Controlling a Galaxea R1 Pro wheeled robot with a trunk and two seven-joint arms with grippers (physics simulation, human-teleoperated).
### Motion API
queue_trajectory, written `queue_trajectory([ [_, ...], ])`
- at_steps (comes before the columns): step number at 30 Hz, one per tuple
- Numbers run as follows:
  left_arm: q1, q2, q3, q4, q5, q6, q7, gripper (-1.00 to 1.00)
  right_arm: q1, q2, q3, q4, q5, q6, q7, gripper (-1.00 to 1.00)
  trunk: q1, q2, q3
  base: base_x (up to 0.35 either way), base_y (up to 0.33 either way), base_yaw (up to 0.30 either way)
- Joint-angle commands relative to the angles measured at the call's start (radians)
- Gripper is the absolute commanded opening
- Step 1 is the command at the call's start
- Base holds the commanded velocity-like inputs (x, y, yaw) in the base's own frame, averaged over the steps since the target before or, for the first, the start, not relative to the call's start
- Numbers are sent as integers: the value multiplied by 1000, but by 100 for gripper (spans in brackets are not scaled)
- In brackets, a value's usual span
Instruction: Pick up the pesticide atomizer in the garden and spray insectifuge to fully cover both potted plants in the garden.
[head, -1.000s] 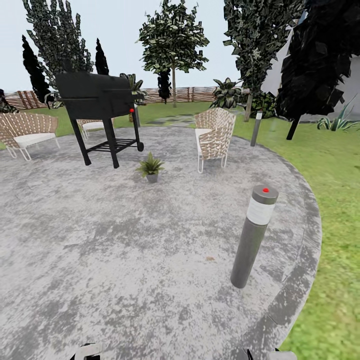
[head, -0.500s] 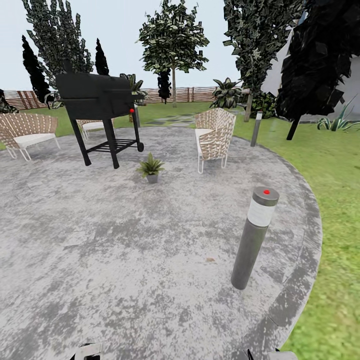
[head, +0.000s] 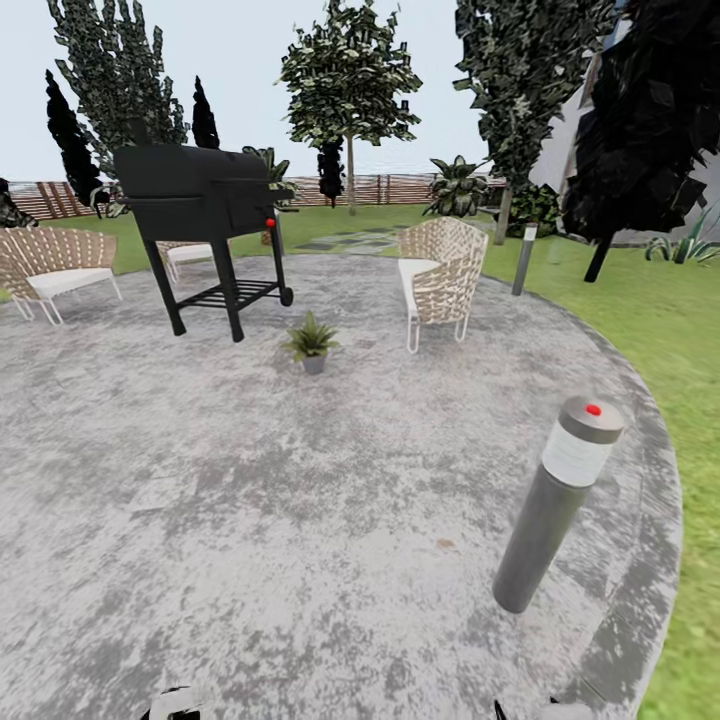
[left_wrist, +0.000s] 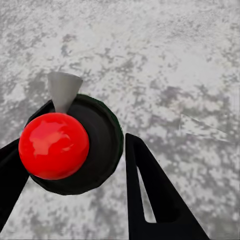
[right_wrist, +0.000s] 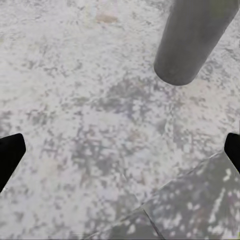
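**Op:** Where's the atomizer?

**Me:** In my left gripper (left_wrist: 95, 165). Left wrist cam: pesticide atomizer (left_wrist: 75, 145) seen end-on, red cap and grey nozzle toward the lens, dark round body between the two fingers, so fingers clenched on it. Long axis runs roughly along the fingers, away from the cam.

**Op:** Right side?

**Me:** Right gripper (right_wrist: 120, 150) slack, fingertips wide apart at the frame edges, nothing between, just paving (right_wrist: 90, 125) and the foot of the grey bollard (right_wrist: 192, 40).

**Op:** Plants?

**Me:** One potted plant (head: 312, 343) in head cam, straight ahead, slightly left of centre, well apart from me, on the paved circle between the black grill (head: 205, 215) and the wicker chair (head: 442, 275). 2nd plant: can't place it from here.

**Op:** So what does the next move hinge on?

**Me:** Imo, closing the gap. Plant lies fwd of the left arm, same side as the bottle, so no handover needed. Bollard (head: 560, 500) sits near on my right; I'd keep left of it, then aim the nozzle at the leaves.
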Motion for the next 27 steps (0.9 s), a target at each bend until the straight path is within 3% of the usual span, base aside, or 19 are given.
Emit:
queue_trajectory([
  [1,-1,0,3,1,-6,-4,3,-100,0,0,1,1,1,-3,-1,100,0,0,-1,300,139,114],
  [20,-1,0,2,3,-6,-4,2,-100,0,0,1,0,1,-3,-1,100,0,0,-1,321,103,258],
  [27,-1,0,2,3,-8,-4,2,-100,0,0,1,0,0,-3,0,100,0,0,-1,329,78,55],
])
